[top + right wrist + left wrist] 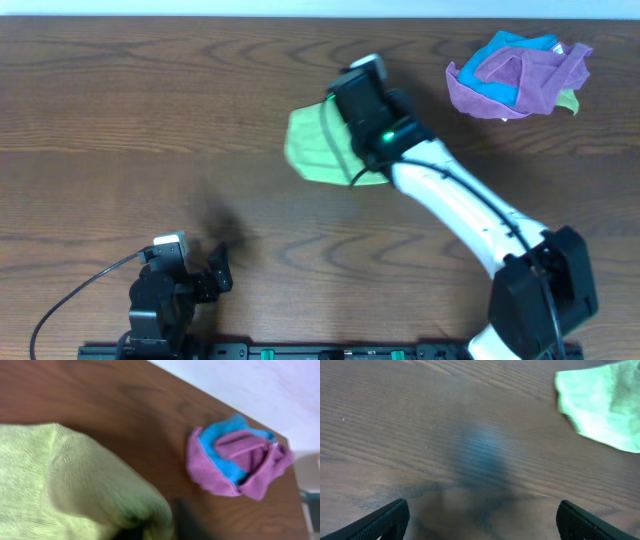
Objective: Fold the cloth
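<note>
The lime-green cloth (312,148) lies mostly spread out at the table's middle, partly under my right gripper (352,112). In the right wrist view the cloth (65,475) bulges up over my right gripper (150,532). The fingers are hidden by the fabric and look shut on it. My left gripper (215,272) is open and empty, low over the table at the front left. In the left wrist view its fingers (482,522) are spread wide over bare wood, with the cloth (605,405) far off at the upper right.
A crumpled pile of a purple cloth (520,88) and a bright blue cloth (512,48) sits at the back right, also in the right wrist view (220,475). A bit of green (568,101) peeks from under it. The table's far edge is just behind.
</note>
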